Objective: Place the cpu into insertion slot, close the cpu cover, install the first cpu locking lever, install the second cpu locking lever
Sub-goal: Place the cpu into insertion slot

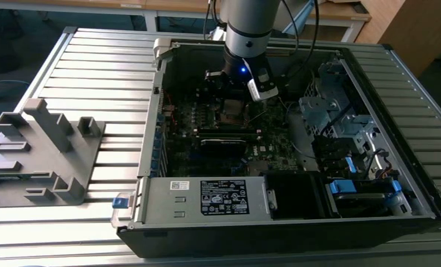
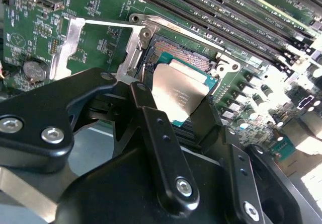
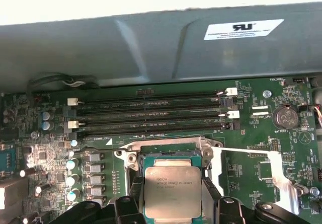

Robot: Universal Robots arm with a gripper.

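Gripping the cpu (image 3: 172, 190) by two opposite edges, claw (image 2: 173, 103) closed on it, directly over the insertion slot (image 2: 176, 52) beneath the claw. Light, stiff, fragile (slick metal top): edge hold looks right.

An open computer case (image 1: 280, 236) sits on a ridged metal table (image 1: 102, 67), with a grey plastic stand (image 1: 38, 156) on the exterior view's left.
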